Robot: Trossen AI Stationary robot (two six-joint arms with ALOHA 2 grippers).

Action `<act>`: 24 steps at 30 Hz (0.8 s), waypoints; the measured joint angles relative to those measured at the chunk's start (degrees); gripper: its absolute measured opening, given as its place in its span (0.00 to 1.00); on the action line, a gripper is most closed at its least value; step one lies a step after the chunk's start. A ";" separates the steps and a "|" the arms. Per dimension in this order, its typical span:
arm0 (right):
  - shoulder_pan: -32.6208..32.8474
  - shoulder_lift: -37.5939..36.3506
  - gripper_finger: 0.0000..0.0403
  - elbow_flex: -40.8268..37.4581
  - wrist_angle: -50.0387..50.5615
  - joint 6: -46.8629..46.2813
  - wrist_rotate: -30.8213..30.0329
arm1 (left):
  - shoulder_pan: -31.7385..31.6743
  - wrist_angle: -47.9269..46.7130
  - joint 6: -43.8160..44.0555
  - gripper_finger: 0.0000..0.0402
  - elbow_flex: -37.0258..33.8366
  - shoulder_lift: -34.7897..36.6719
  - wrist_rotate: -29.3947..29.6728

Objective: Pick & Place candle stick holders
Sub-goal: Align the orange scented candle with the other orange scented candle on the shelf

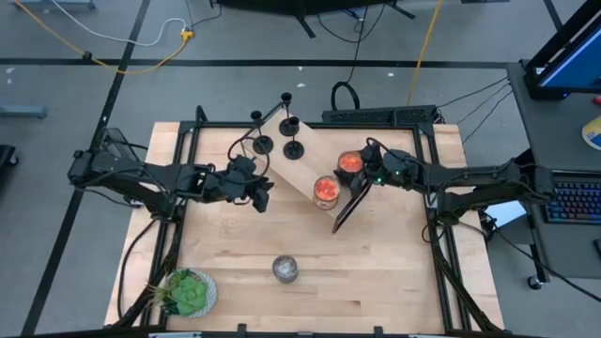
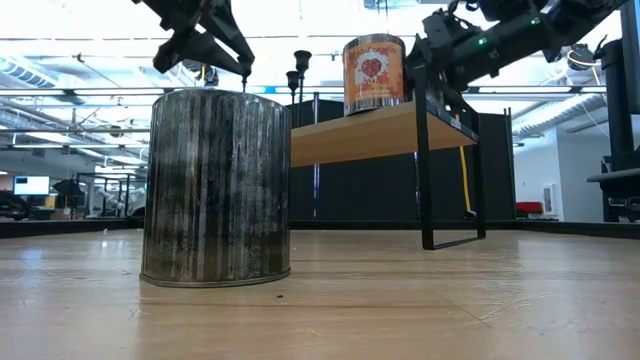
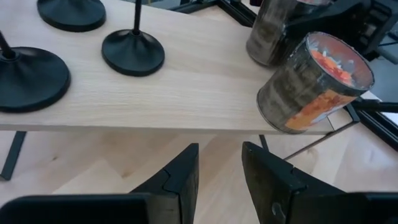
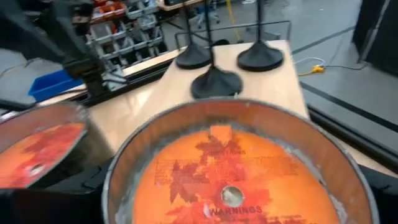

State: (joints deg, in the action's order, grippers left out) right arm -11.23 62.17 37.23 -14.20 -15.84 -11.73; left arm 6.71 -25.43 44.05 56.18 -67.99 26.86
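Holders placed: three candle stick holders (image 1: 280, 131) are standing on the raised shelf (image 1: 302, 167).
Left claw (image 1: 264, 194): hovering just beside the shelf, parted, gripping nothing.
Right claw (image 1: 367, 169): spreading wide around an orange jar (image 1: 349, 164).
Left to do: cannot tell.

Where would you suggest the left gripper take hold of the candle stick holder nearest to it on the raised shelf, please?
Probably by the thin upright stem of the nearest candle stick holder, coming in level from the shelf edge where the left gripper waits. The round flat base lies flush on the wood, leaving nothing to pinch, while the stem stands clear of its neighbours and suits partly open fingers.
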 joint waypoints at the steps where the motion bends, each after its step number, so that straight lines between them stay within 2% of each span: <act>1: 0.37 0.02 0.89 0.00 0.16 0.03 0.00 | -0.11 0.00 -0.02 0.32 0.00 0.00 -0.39; 24: 1.27 -3.76 0.88 -0.02 2.38 -0.48 -0.02 | -1.06 -0.07 -2.40 0.32 0.00 -0.04 -3.95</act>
State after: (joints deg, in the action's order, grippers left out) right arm -9.96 58.41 37.21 -11.82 -16.31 -11.75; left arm 5.65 -25.50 41.65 56.18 -68.03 22.92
